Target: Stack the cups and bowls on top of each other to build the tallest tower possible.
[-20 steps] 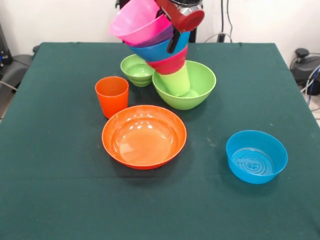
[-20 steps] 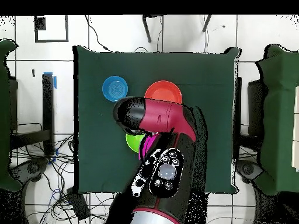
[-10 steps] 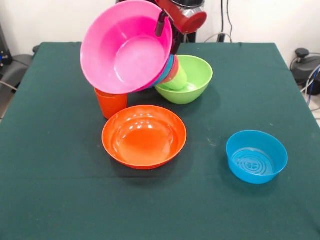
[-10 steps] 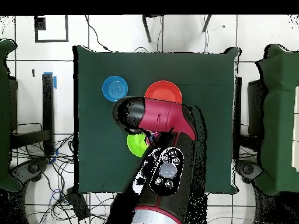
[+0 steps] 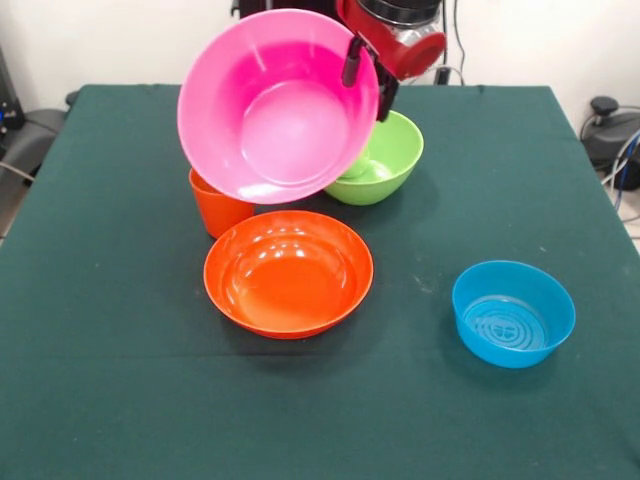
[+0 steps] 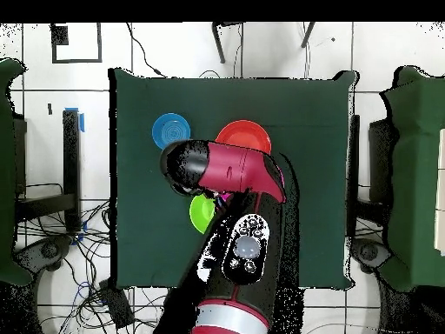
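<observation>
A dark green cloth-covered table [image 5: 120,400] stands before a plain white wall [image 5: 110,40]; black cables [image 6: 83,291] trail across the white tiled floor [image 6: 382,52].

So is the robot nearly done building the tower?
Not really. Nothing looks finished: the pink bowl is tipped right over, its inside facing the camera, leaning over the big green bowl. The gripper is at the pink bowl's rim, but whether it grips is unclear. Left: the orange cup, orange bowl and blue bowl stand alone on the table, unstacked.
</observation>
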`<state>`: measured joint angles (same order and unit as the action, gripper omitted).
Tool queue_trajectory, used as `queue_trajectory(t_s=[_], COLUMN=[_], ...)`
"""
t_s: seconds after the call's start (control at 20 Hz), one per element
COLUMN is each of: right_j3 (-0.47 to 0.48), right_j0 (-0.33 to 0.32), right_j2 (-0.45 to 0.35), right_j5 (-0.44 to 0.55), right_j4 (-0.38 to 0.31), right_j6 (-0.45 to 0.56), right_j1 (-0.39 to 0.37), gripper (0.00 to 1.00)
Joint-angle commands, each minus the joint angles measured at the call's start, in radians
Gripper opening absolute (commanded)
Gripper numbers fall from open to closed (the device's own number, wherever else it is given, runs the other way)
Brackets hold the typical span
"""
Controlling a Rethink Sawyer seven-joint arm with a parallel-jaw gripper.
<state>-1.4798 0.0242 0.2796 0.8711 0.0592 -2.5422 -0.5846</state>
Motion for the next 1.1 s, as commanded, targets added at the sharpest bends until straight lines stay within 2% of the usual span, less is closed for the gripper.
queue_trajectory(t_s=[0.05,0.3,0.55,0.75,1.1], right_j3=[-0.057,-0.055,-0.063,-0.111,-0.199], right_j0=[-0.019,-0.015,-0.003,-0.008,-0.008], right_j2=[-0.151,-0.134,-0.077,-0.040,-0.014], right_j5=[-0.083,-0.046,-0.012,-0.021,0.005], right_j4=[0.029,0.014,-0.053,-0.097,-0.128], right_j6=[-0.020,-0.020,-0.001,0.030,0.062], right_j1=[0.066,0.058,0.059,0.041,-0.020], gripper=[1.00,1.00,1.00,1.00,1.00])
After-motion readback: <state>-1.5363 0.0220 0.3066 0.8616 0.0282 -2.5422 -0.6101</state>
